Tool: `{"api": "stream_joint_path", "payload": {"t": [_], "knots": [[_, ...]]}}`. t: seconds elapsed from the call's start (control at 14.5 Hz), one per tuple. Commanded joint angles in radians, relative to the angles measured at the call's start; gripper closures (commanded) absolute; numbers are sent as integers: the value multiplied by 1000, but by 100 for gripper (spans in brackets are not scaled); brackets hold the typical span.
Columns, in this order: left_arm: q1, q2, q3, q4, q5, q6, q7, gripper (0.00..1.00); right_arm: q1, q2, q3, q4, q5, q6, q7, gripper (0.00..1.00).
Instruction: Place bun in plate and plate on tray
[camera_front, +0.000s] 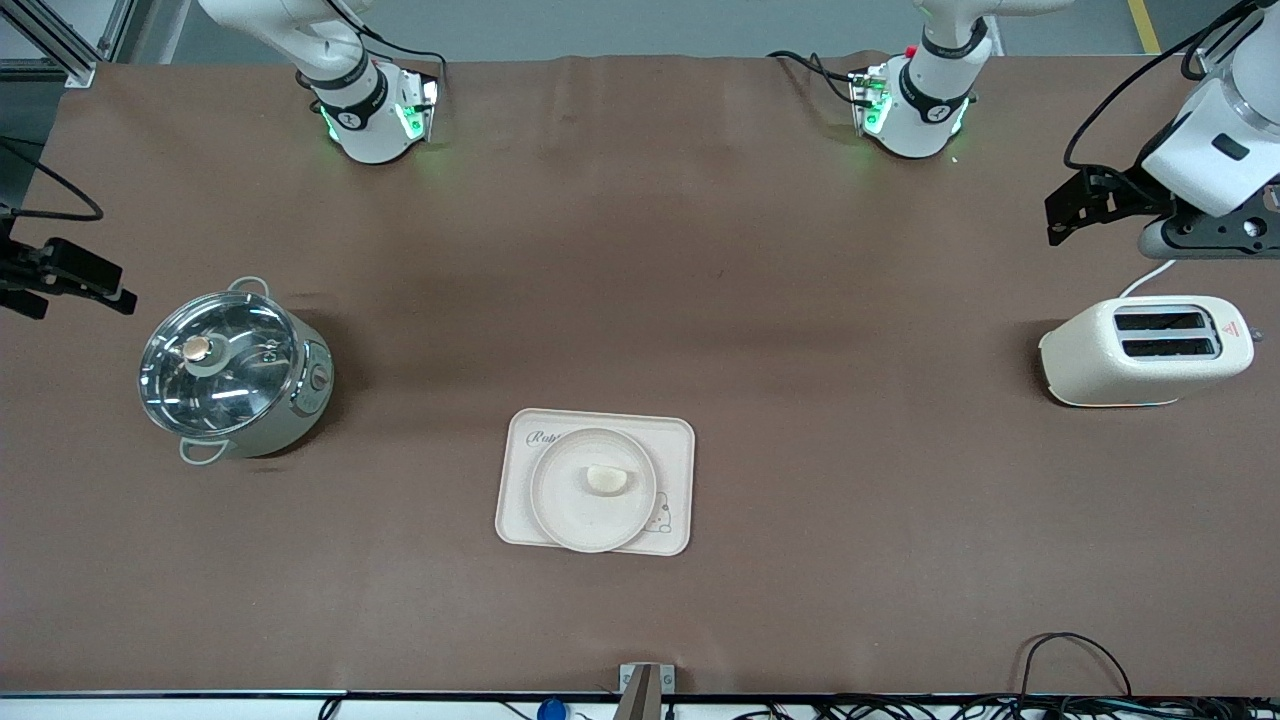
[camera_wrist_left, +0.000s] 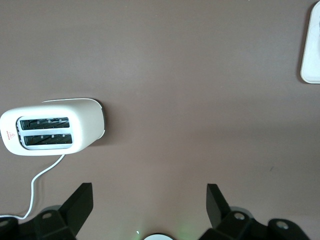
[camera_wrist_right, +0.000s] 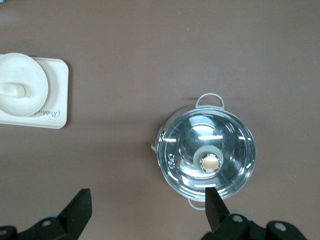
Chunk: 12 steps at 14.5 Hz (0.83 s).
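The left gripper hangs high over the table at the left arm's end, above the bare cloth beside the toaster, its fingers spread wide and empty. The right gripper hangs likewise at the right arm's end, over the cloth by the lidded pot, fingers wide apart and holding nothing. The left arm waits while the right arm moves.

The bun lies in the plate, a little off its middle. The plate sits on the tray, which lies midway between the two ends of the table, nearer the front camera than toaster and pot. The plate covers part of the tray's script lettering; in the right wrist view it reads "Rabbit". A small rabbit drawing peeps out at the plate's rim. The toaster bears a small red warning triangle beside its slots.
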Motion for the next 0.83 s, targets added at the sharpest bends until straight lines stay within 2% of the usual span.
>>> {"api": "stream_joint_path", "payload": {"t": [0.0,0.14,0.35,0.48,0.76], "knots": [[8,-20,-3,2,-4,-3,41,0,-21,-192,61,-247,-38,81,56,0],[6,-19,-2,20,-6,-5,43,0,-22,-246,61,-326,-39,133,53,0],[5,-20,-3,20,-12,-5,43,0,-24,-234,61,-265,-41,103,48,0],[5,-20,-3,20,-14,-6,43,0,-13,-217,64,-216,-102,75,54,0],[3,-19,-3,20,-15,-6,37,0,10,-216,70,-194,-125,67,59,0]]}}
